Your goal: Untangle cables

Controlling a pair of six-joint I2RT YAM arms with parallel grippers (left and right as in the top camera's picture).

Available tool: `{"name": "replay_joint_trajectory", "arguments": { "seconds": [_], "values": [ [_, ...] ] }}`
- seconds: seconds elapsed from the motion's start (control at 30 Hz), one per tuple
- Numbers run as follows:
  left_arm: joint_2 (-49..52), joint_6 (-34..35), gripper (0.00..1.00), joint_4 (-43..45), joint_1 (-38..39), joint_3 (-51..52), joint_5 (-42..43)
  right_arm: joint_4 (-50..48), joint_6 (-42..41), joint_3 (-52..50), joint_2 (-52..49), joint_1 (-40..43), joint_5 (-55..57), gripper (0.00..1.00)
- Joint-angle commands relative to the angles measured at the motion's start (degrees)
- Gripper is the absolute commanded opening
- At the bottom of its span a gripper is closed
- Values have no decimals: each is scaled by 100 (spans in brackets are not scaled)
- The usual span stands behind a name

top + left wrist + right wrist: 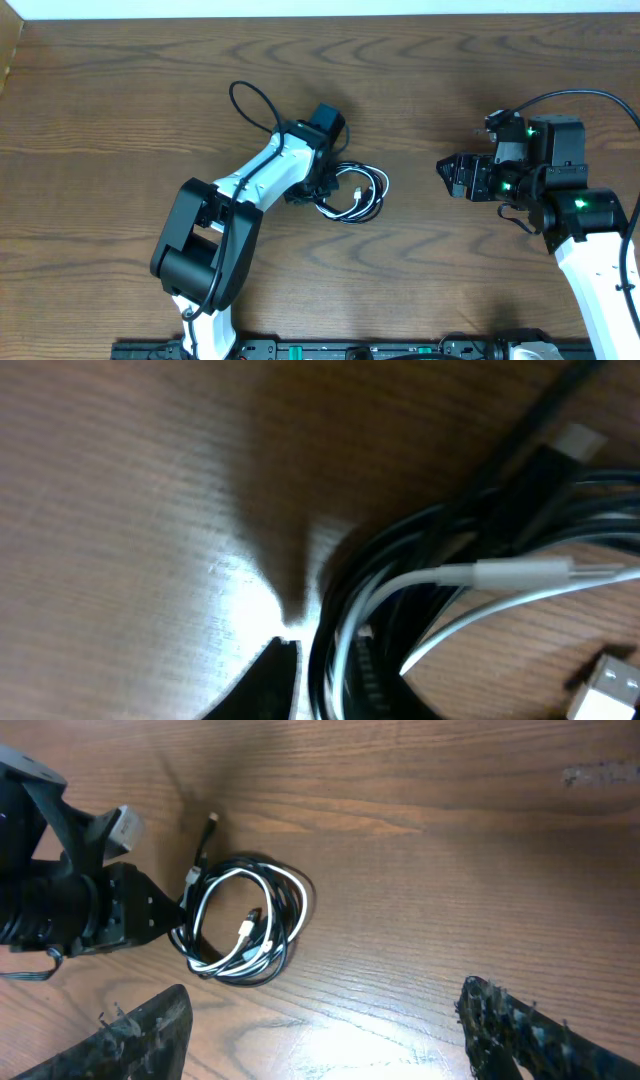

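On the table [420, 90], coiled cables [510, 572] lie against the left pincer [318, 192].

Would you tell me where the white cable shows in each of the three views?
Overhead: white cable near the centre, coiled.
Left wrist: white cable in the right half, close up.
Right wrist: white cable left of centre, coiled.
Shared landmark: the black cable looped with it.
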State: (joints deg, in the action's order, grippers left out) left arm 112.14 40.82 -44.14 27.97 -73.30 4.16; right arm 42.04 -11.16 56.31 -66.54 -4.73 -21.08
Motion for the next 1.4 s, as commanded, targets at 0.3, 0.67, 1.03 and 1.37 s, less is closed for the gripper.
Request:
{"name": "replay_joint_trajectory", "arguments": {
  "seconds": [0.3, 0.67, 1.03, 1.37],
  "values": [
    [103, 107, 8, 601, 247, 374, -33, -22, -59, 131, 15, 17, 170, 84],
    [-669, -1261, 7, 1014, 33, 186, 1266, -35, -63, 131, 15, 13, 140, 84],
    [-1991, -1528, 7, 1606, -348, 186, 3176, -616, -411, 131, -26, 13, 98, 80],
    [-1993, -828, 7, 2835, -518, 186, 4859, -1598, -409, 131, -796, 13, -831, 78]
  ]
}}
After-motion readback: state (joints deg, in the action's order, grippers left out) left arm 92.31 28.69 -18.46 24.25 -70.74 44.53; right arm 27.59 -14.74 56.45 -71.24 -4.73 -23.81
